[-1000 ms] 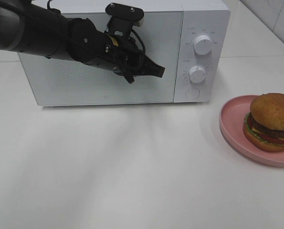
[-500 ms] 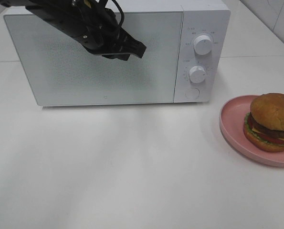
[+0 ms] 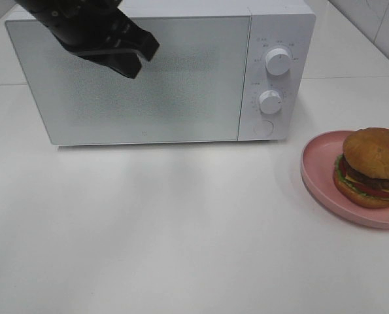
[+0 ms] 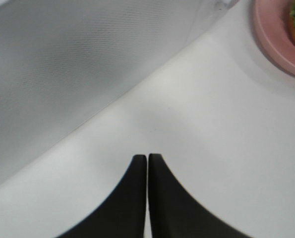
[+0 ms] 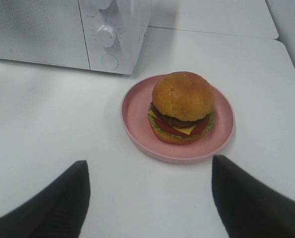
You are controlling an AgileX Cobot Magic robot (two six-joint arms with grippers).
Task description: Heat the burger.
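Your left gripper (image 3: 136, 57) hangs up in front of the microwave (image 3: 181, 72) door, high on its left side, jaws pressed together with nothing between them. Door is shut. The burger (image 3: 371, 167) sits on the pink plate (image 3: 318, 176), off to the right of the oven and well apart from it. Your right gripper (image 5: 147, 193) hovers above the table with its fingers spread wide, burger and plate straight ahead of it, nothing held.

Now the risks. With the door closed, any carry toward the oven ends with the plate bumping the front panel, so the door has to come first. I can't make out a handle on that flat face; the round button (image 3: 264, 127) under the two knobs (image 3: 278, 60) looks like the release, and it sits just below the lower knob, so a sloppy poke could turn the dial instead.

Watch the swing too: the door probably hinges on the left, right where your left arm is parked, and could hit it.

On the right, a squeeze on the soft bun could crush or slide the layers. Taking the plate rim looks safer, but it's low and thin, so a shallow bite may slip.
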